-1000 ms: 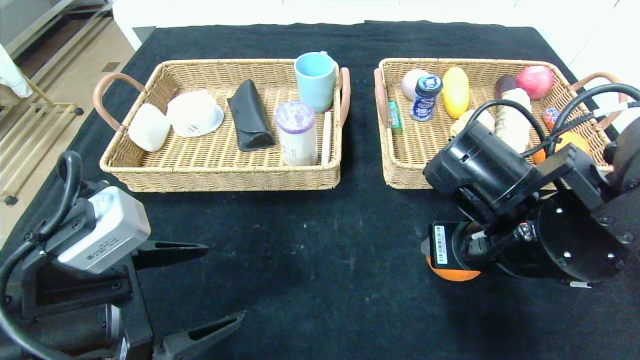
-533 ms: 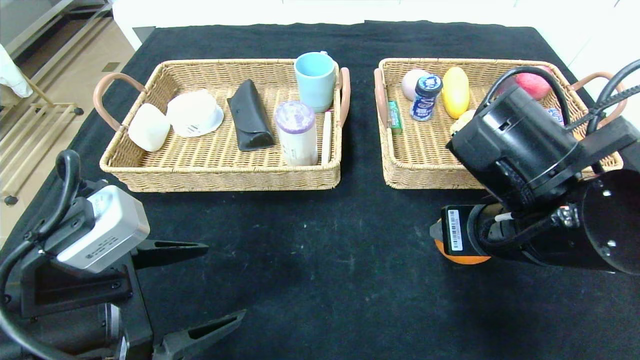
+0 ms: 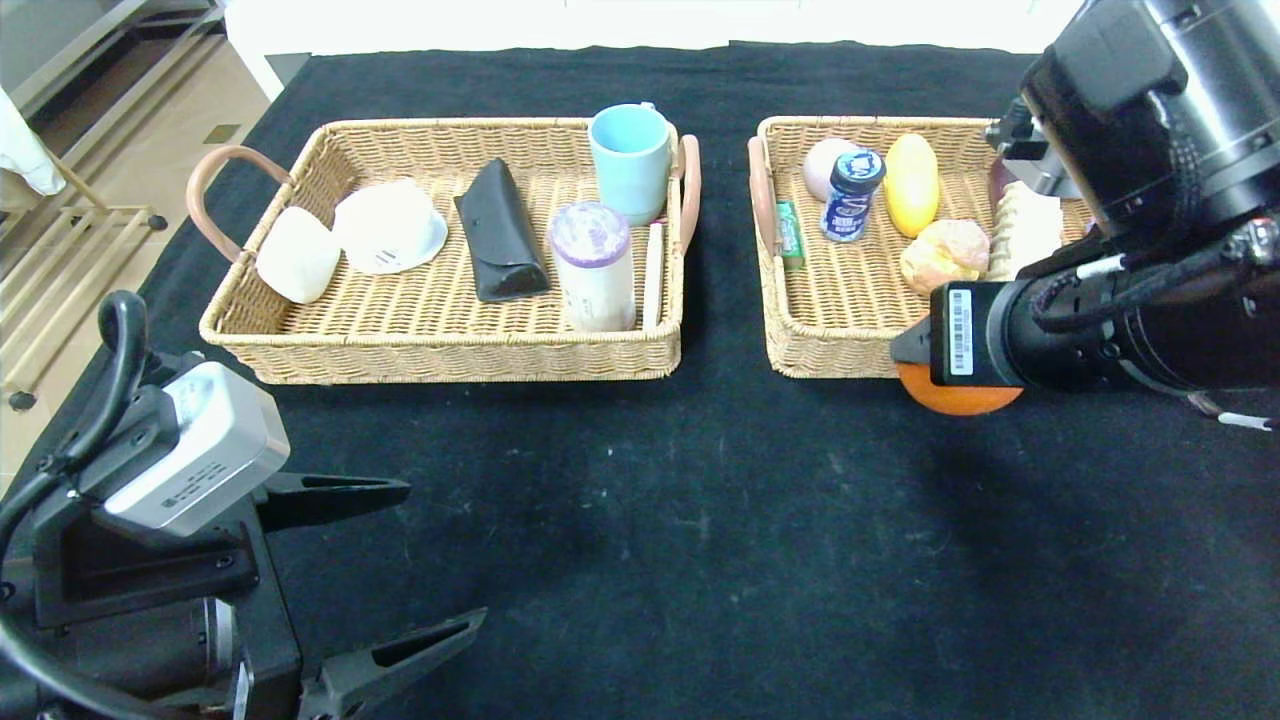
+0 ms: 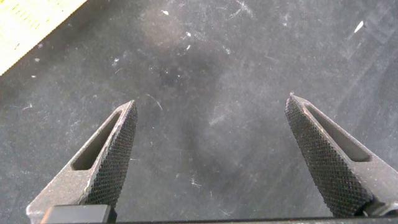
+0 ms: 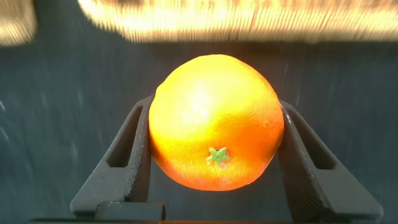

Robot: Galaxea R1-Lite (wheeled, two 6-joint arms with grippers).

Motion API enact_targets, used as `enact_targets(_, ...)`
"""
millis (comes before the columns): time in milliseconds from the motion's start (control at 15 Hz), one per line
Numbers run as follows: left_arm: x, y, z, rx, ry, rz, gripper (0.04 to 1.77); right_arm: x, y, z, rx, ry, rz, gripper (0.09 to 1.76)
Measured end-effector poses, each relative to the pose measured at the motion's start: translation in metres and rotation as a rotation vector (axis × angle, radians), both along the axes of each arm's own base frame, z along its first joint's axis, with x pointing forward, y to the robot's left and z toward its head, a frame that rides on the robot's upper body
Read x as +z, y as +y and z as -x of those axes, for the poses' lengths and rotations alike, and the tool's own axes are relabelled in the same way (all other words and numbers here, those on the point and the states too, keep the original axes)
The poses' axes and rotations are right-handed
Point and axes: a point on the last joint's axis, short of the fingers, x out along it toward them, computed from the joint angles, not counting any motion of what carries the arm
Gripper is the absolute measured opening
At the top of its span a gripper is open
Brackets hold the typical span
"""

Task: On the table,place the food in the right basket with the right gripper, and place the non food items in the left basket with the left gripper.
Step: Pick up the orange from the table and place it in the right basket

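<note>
The right arm (image 3: 1120,330) covers the right basket's (image 3: 830,350) near right corner and right handle, and hides most of the orange (image 3: 955,398). None of the red fruit behind the arm shows. The left arm (image 3: 150,560) is cut off by the frame's lower edge.

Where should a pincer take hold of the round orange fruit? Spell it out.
Grip the round orange fruit across its widest middle, one finger on each opposite side, as the right pincer does now. The ball shape would slip out of any grip nearer an end. Its green stem scar faces the wrist camera, clear of both fingers.
</note>
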Motion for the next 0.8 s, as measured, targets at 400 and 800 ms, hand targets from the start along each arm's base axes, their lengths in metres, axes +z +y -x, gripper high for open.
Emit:
enact_targets(400,0.001,0.001,0.001,0.004,-0.004,0.001,1.72,0.016,-0.006,-0.037,-0.034,-0.197,-0.053,1.2)
enact_targets(800,0.001,0.001,0.001,0.006,-0.006,0.002,1.72,0.014,0.005,-0.066,-0.028,-0.324,-0.077,1.2)
